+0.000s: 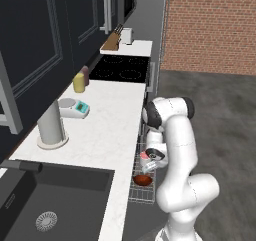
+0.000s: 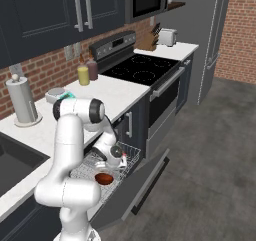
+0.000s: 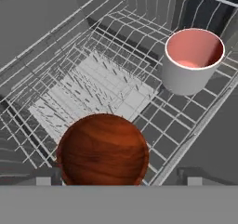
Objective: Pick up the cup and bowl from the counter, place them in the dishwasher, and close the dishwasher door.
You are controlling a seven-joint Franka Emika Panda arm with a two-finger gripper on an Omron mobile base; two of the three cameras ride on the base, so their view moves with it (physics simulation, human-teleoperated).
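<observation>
Now bowl [image 3: 102, 149] & cup [image 3: 192, 60] in rack [image 3: 93, 93], door [image 2: 131, 187] open

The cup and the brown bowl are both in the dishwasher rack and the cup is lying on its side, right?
Not quite. The cup stands upright with its pink inside facing up, as the hand view shows. It and the bowl are both in the rack.

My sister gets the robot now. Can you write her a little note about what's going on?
Gripper: low over the pulled-out dishwasher rack; open or shut can't be told.
Bowl: right under the hand, at the rack; held or released is unclear.
Cup: standing upright in the rack, apart from the bowl.
Dishwasher door: hanging open.
Done: cup loaded, bowl brought to the rack.
Left: confirm the bowl is released, pull the arm away, close the door.
</observation>
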